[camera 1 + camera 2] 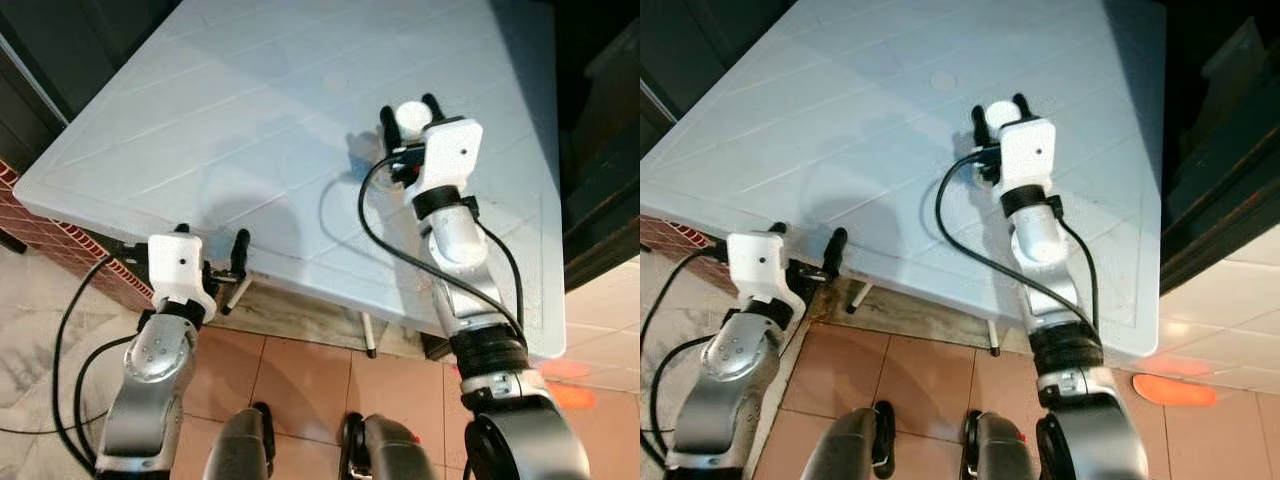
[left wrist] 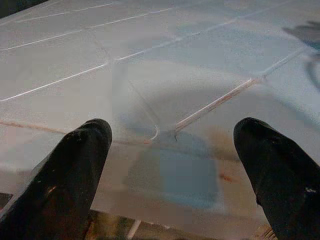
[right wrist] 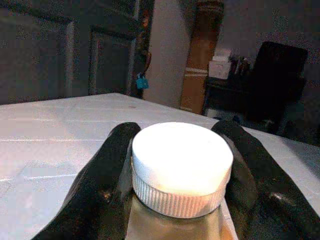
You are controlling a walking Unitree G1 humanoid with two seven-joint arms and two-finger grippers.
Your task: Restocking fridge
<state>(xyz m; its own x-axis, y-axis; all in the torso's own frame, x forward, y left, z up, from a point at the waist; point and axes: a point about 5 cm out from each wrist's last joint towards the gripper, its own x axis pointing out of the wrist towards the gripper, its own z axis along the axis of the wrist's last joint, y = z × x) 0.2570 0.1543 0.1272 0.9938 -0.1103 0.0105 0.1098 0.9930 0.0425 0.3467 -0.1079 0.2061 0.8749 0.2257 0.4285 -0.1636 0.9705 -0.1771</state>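
Observation:
A bottle with a white ribbed screw cap (image 3: 182, 167) and pale brownish contents stands on the white plastic table (image 1: 250, 120). My right gripper (image 1: 410, 115) is shut on the bottle just below the cap (image 1: 411, 117), one black finger (image 3: 107, 180) pressed on each side. From the head views the cap (image 1: 997, 114) shows between the fingers, past the middle of the table. My left gripper (image 1: 212, 243) hangs at the table's near edge, open, with nothing between its fingers (image 2: 75, 170).
The table's near edge (image 1: 900, 275) runs across in front of me, its legs over a terracotta tile floor (image 1: 300, 380). A red brick-pattern wall (image 1: 60, 245) lies at the left. Dark furniture (image 1: 600, 150) stands right of the table. Grey panelled doors (image 3: 65, 55) show beyond it.

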